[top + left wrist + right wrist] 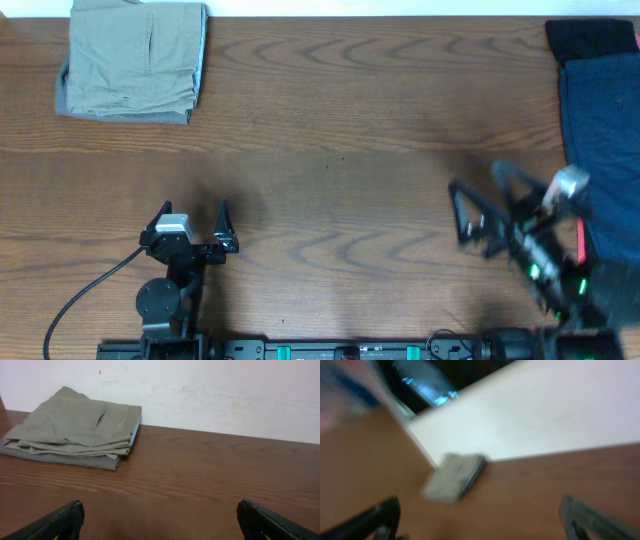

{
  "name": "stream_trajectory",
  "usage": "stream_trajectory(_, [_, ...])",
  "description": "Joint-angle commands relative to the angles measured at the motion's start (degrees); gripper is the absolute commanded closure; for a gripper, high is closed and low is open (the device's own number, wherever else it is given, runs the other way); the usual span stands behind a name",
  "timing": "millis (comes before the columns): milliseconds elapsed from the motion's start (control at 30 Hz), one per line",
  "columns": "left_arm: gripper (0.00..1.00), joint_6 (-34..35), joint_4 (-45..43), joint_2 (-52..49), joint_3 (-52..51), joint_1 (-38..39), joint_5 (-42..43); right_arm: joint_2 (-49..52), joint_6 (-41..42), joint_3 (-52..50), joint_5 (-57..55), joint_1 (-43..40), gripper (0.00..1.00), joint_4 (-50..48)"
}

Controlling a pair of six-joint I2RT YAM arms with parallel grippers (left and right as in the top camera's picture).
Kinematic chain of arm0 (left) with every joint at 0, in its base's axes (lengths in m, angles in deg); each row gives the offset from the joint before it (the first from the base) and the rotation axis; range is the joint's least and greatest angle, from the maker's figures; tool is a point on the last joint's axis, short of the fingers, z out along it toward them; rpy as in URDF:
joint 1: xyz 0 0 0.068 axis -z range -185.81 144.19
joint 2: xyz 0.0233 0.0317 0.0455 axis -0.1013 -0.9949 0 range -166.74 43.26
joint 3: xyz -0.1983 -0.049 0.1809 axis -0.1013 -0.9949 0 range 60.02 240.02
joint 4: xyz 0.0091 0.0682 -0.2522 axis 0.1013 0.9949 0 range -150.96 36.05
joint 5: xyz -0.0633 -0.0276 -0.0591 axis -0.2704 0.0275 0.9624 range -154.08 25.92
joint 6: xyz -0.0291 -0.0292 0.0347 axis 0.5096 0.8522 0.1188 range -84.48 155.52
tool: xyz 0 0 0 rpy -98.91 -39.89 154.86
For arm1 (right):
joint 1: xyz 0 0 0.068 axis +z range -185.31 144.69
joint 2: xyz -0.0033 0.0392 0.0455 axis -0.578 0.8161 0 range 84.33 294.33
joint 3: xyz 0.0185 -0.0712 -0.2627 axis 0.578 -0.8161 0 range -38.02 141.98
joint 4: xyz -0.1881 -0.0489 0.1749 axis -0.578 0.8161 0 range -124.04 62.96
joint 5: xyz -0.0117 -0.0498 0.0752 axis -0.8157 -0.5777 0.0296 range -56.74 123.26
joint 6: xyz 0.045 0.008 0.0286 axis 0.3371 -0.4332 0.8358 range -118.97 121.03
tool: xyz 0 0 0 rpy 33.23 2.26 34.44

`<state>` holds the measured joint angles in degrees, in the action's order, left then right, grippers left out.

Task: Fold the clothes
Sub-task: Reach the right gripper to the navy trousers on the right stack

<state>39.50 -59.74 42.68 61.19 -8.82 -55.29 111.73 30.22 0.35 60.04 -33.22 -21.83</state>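
Left gripper is seen low in the overhead view, bottom left, fingers spread wide, nothing held. A black cable is looped off its base. Right gripper is imaged blurred at bottom right, fingers also spread, nothing between them. A folded khaki garment is laid at the far-left corner of the table, well apart from both grippers. A dark blue garment is spread unfolded along the right edge, just beside the right arm; whether it is touched cannot be told. A black cloth is placed at its far end, touching it.

Left wrist view: both fingers are seen at the bottom corners, wide apart, bare wood between. The khaki garment is stacked neatly ahead-left, near the white wall.

Right wrist view: heavily blurred. Fingers are shown apart at the bottom corners. The khaki garment is made out small, far across the table. Blue shapes at top left cannot be identified.
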Motion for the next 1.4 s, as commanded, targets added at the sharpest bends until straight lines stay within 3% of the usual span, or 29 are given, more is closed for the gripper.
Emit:
stream_trajectory(0, [0.02,-0.98,1.97,0.35,-0.94,-0.31,0.85,14.01,-11.47,12.52,-22.08,-0.96,0.01,9.16])
stream_trajectory(100, [0.02,-0.98,1.97,0.35,-0.94,-0.31,0.85,29.79,-16.5,26.51,-37.0,-0.96,0.01,19.1])
stream_trajectory(233, [0.02,-0.98,1.99,0.35,-0.94,-0.31,0.85,50.64,-23.58,44.61,-48.0,-1.9,0.01,30.51])
stream_trajectory(367, [0.02,-0.98,1.97,0.35,-0.94,-0.31,0.85,69.07,-24.2,61.44,-57.16,-4.42,0.01,41.44])
stream_trajectory(467, [0.02,-0.98,1.97,0.35,-0.94,-0.31,0.85,78.62,-24.33,68.91,-64.76,-5.75,0.01,43.89])
stream_trajectory(833, [0.02,-0.98,1.99,0.35,-0.94,-0.31,0.85,96.7,-41.2,70.62,-68.08,-10.23,0.01,33.42])
stream_trajectory(1367, [0.02,-0.98,1.97,0.35,-0.94,-0.31,0.85,111.47,-48.57,70.64,-68.3,-16.11,0.01,21.44])
